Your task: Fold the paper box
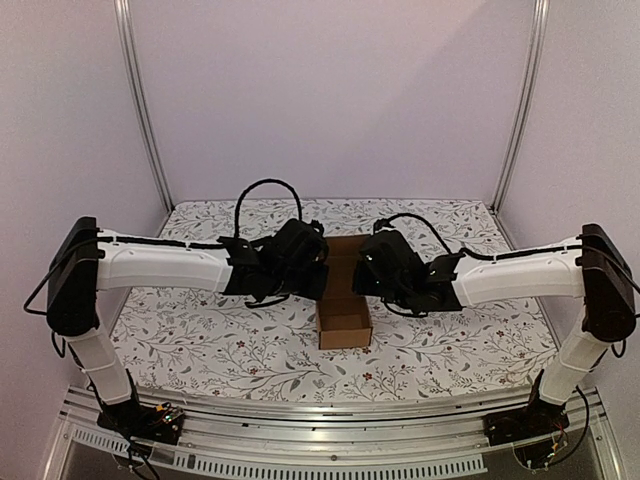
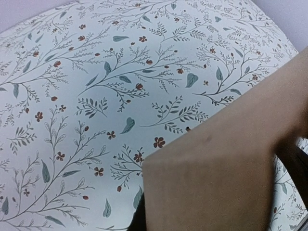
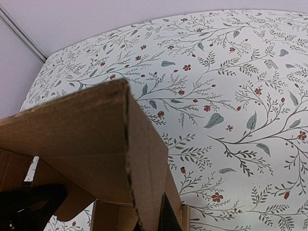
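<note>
One paper box (image 1: 345, 325), partly folded and open on top, sits on the counter (image 1: 200, 330) between two sets of fingers. The left fingers (image 2: 294, 166) are pinched together on its left wall. The right fingers (image 3: 166, 215) are pinched together on its right wall.

We can read no text, label, brand, number or sign in any of the 3 views. The paper box (image 1: 345, 300) shows only plain brown cardboard, and the cover on the counter (image 1: 200, 340) carries nothing but a printed pattern of leaves and small red flowers.
</note>
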